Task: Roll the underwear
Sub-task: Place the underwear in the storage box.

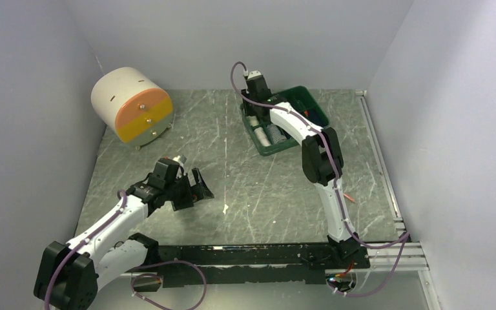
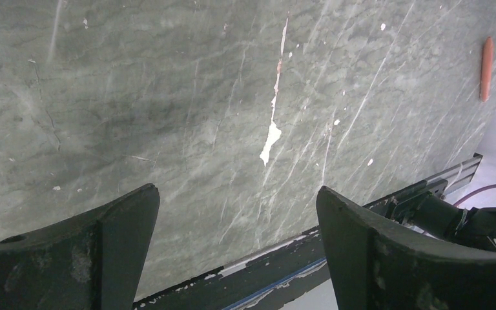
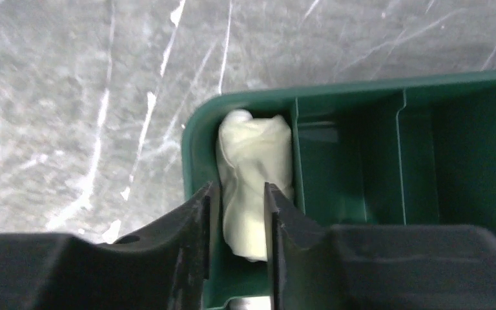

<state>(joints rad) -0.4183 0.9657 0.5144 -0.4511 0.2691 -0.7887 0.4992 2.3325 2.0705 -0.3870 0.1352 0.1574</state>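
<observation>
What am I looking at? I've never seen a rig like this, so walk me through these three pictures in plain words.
These are two robot arms bolted to the near edge of a table, each ending in a two-finger gripper. The wide picture comes from a fixed camera above and behind them; the other two come from cameras on the wrists, so each shows its own fingers. The left gripper is wide open and empty above bare tabletop. The right gripper reaches into a green tray; its fingers flank a rolled cream-white piece of underwear lying in the end compartment. Whether they press it, the picture does not show. Also on the table: a white drum with an orange and yellow face and a small orange stick.
</observation>
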